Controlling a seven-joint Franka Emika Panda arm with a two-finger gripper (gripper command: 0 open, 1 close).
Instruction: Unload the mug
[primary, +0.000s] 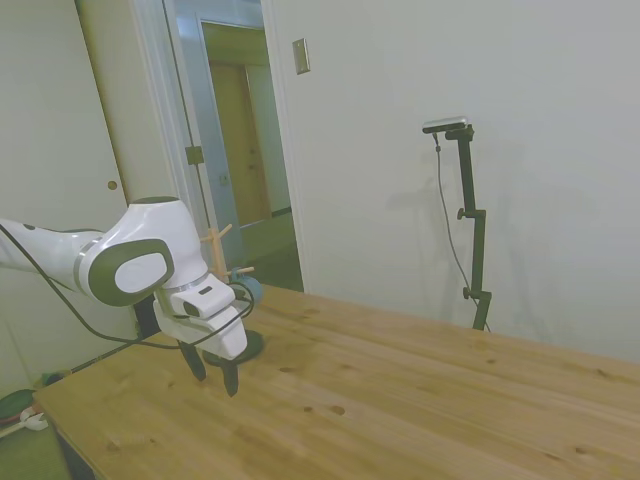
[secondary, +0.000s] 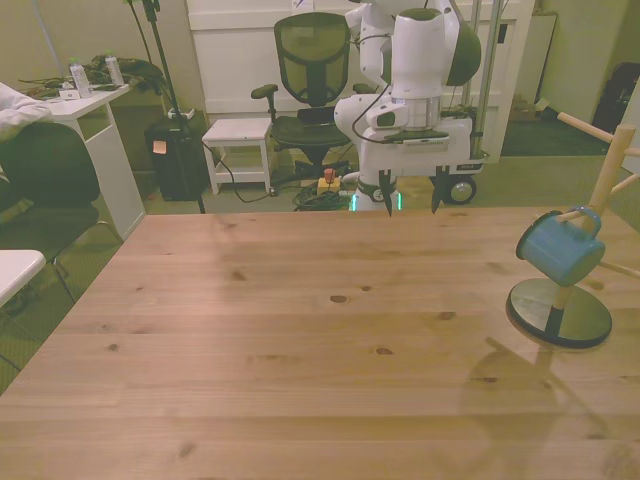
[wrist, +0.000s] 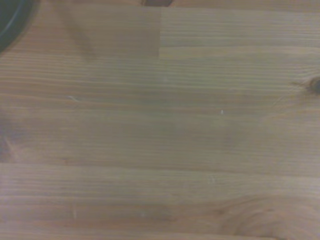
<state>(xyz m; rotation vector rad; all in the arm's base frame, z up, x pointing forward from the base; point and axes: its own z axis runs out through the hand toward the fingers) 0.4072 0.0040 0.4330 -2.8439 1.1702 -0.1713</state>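
Mug (secondary: 560, 250) hung by handle on peg stand (secondary: 560, 312) near desk (secondary: 300, 360) edge; tool (secondary: 411, 205) parted, empty, well apart.

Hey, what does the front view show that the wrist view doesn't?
Only the front view shows the small light-blue enamel mug hanging on a peg of the wooden peg stand at the front view's right, and the white arm's end effector, open and empty, above the table's far edge, well away from the mug. Only the wrist view gives a close look at the bare planks under the end effector, with a dark curved edge in one corner. Both show the wooden table.
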